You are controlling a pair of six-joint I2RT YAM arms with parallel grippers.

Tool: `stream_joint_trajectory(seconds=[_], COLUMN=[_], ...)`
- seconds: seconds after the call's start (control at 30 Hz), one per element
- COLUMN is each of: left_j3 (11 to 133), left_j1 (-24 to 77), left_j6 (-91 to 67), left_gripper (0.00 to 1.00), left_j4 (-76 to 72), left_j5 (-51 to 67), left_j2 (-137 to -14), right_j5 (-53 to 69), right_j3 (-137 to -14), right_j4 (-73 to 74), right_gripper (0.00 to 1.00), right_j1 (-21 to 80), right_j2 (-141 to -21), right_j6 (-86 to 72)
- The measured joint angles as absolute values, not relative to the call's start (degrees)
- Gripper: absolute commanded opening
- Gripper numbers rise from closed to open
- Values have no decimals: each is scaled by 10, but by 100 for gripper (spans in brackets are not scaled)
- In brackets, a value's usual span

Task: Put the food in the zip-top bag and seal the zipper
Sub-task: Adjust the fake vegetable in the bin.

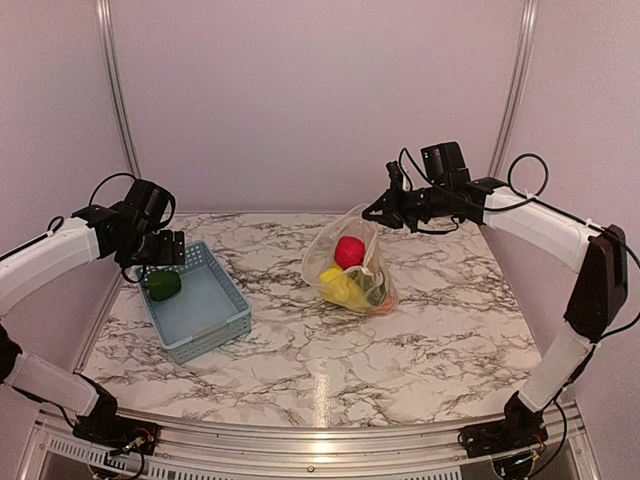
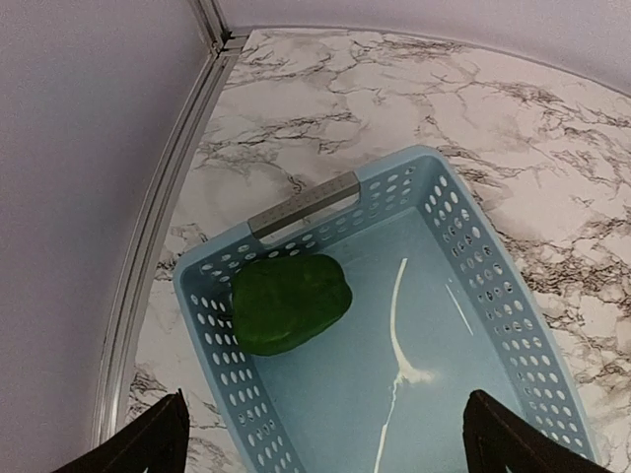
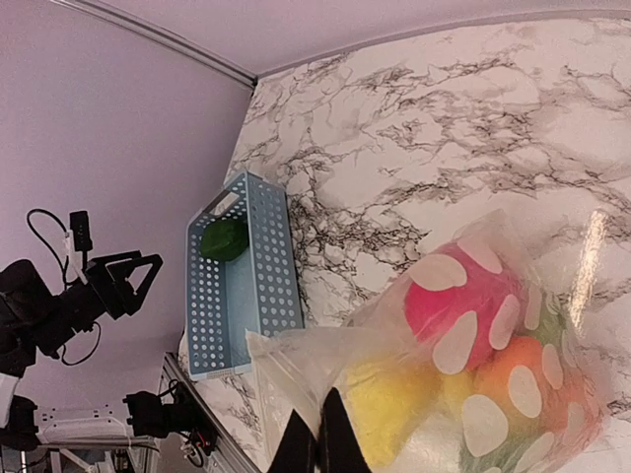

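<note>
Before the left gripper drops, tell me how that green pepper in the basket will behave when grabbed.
The green pepper looks smooth and rounded, so it may slip between fingers. It lies loose on the smooth floor of the blue basket, so a nudge would probably slide or roll it.

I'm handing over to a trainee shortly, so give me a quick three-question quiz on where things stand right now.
1. True or false: the basket is empty.
2. The right gripper grips: A) the zip-top bag at its mouth edge, B) the basket's rim, C) nothing.
3. Fill in: the left gripper hangs ___ above the basket.
Key: 1 false, the green pepper lies in it; 2 A; 3 open.
</note>
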State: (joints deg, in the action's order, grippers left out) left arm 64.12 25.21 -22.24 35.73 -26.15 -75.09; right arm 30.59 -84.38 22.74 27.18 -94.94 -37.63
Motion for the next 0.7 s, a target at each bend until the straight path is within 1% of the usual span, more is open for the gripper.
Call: stream_joint_trajectory(seconds=[0.27, 0.7], left_j3=[609, 611], left_j1=[166, 126], left_j6=[-232, -220], left_gripper=[99, 99], left_j4=[359, 312], left_j5=[-227, -179], left_j2=[-811, -912], right_j5=[306, 305], right_j3=[-844, -825], right_j4=[232, 234], right_gripper=[0, 0], right_j1=[272, 268], right_j2=[-949, -932], right_j6=[-370, -364])
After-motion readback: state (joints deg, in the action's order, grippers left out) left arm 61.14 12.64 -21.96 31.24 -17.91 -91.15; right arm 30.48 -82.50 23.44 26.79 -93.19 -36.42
